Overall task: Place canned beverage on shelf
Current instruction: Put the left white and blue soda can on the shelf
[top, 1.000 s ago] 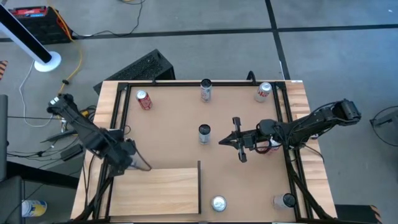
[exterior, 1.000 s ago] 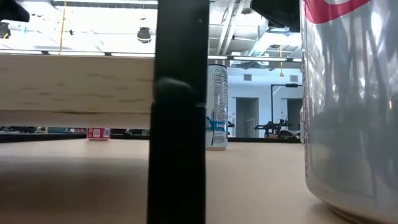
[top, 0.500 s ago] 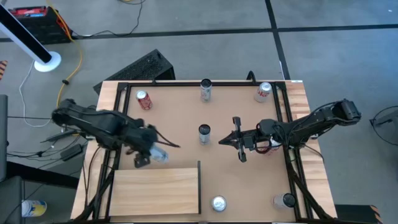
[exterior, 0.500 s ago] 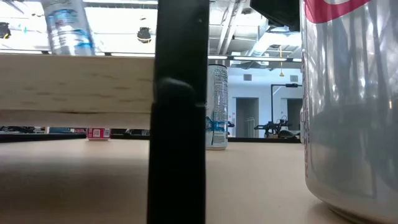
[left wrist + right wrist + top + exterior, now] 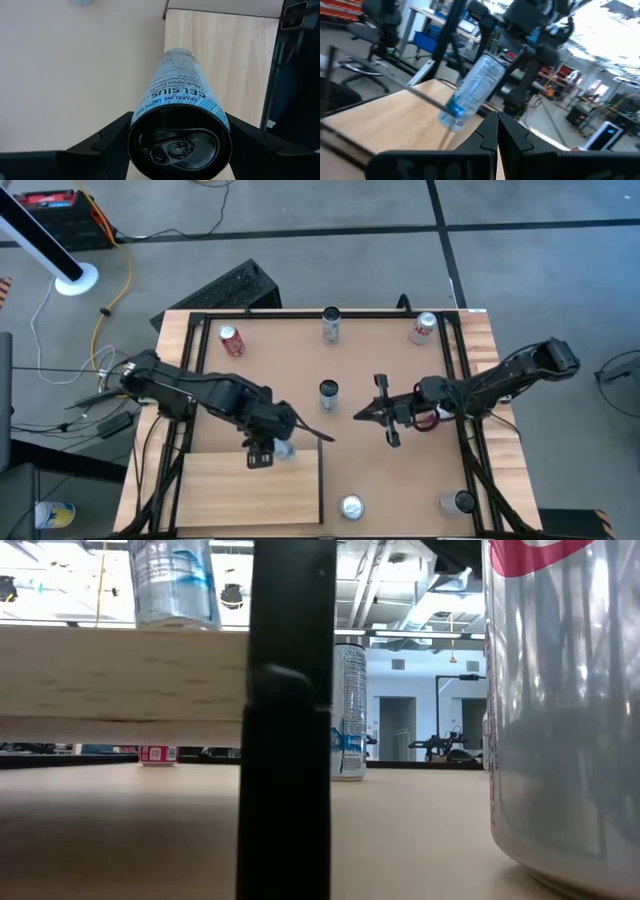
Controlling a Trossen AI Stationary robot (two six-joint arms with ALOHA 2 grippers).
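A slim silver-and-blue can (image 5: 176,87) hangs in my left gripper (image 5: 279,446) over the far edge of the shelf (image 5: 250,488), a pale wood board with a black rail (image 5: 320,478) on its right side. In the low view the can (image 5: 175,582) shows clear above the board (image 5: 120,670). The right wrist view shows it tilted (image 5: 470,90). My right gripper (image 5: 362,415) stays shut and level over the table's middle, with nothing in it. My left gripper pinches the can between its two fingers (image 5: 112,142), one on each side of the wall just below the top rim (image 5: 150,117). The fingers come from above, pointing steeply down. The can hangs below them, slightly tilted, lifted clear of the shelf.
Several other cans stand on the brown tabletop: a red one (image 5: 232,340), two at the far edge (image 5: 331,325) (image 5: 424,328), one in the middle (image 5: 328,393), and two near the front (image 5: 351,506) (image 5: 461,502). Black frame bars (image 5: 183,380) run along both sides.
My left gripper has swung from the table's left edge toward the right, rising, and carried the can to above the shelf's far edge near the rail. In the low view the can has come into sight above the board and gone right.
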